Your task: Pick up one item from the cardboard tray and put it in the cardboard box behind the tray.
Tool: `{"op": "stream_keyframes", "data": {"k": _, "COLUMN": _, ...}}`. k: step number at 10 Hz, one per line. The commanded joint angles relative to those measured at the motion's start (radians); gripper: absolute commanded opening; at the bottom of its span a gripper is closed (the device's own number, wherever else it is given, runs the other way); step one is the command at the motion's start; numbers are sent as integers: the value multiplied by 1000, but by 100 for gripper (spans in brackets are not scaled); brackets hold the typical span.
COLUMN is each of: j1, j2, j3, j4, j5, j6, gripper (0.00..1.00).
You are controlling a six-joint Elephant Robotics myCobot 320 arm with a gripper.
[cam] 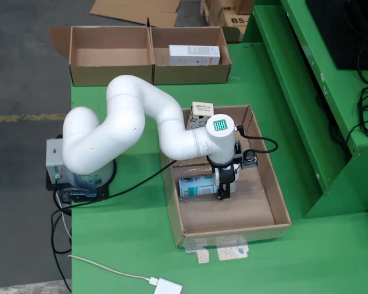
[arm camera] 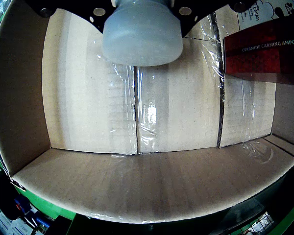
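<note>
In the fixed view, a white adapter (cam: 167, 286) with a thin cable lies at the near edge of the green table (cam: 129, 239). Behind it stands the open tray (cam: 279, 211), with tape on its near flap. The white arm (cam: 135, 125) bends from its base (cam: 80, 174) at the left over the tray, and the gripper (cam: 223, 193) hangs down inside it, close above the floor. Just beside it to the left lies a light blue carton (cam: 195, 185), touching or nearly touching the tool; I cannot tell if the tool is released or grasping something. In the far left corner of the tray stands a small beige box (cam: 200, 113). In the gripper view, a pale round part (arm camera: 142, 32) fills the top, the taped tray floor (arm camera: 176, 107) and one wall (arm camera: 152, 186) are below, and a dark red box (arm camera: 264, 49) shows at the upper right. Farther back on the table sits the cardboard box (cam: 110, 70) with two compartments; a white carton (cam: 194, 55) lies in the right one.
</note>
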Motion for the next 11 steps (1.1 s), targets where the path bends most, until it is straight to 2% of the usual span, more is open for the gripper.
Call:
{"op": "stream_keyframes", "data": {"k": 1, "j1": 8, "j2": 17, "j3": 11, "j4": 1, "j5": 15, "j6": 3, "gripper": 0}}
{"op": "stream_keyframes", "data": {"k": 7, "j1": 8, "j2": 17, "j3": 11, "j4": 1, "j5": 15, "j6": 3, "gripper": 0}}
{"op": "stream_keyframes", "data": {"k": 8, "j1": 3, "j2": 45, "j3": 40, "j4": -44, "j5": 23, "j6": 2, "gripper": 0}}
{"op": "stream_keyframes", "data": {"k": 9, "j1": 4, "j2": 163, "j3": 46, "j4": -117, "j5": 26, "j6": 4, "gripper": 0}}
{"op": "stream_keyframes", "data": {"k": 10, "j1": 4, "j2": 163, "j3": 46, "j4": -117, "j5": 26, "j6": 4, "gripper": 0}}
{"op": "stream_keyframes", "data": {"k": 11, "j1": 7, "j2": 278, "j3": 55, "j4": -158, "j5": 19, "j6": 10, "gripper": 0}}
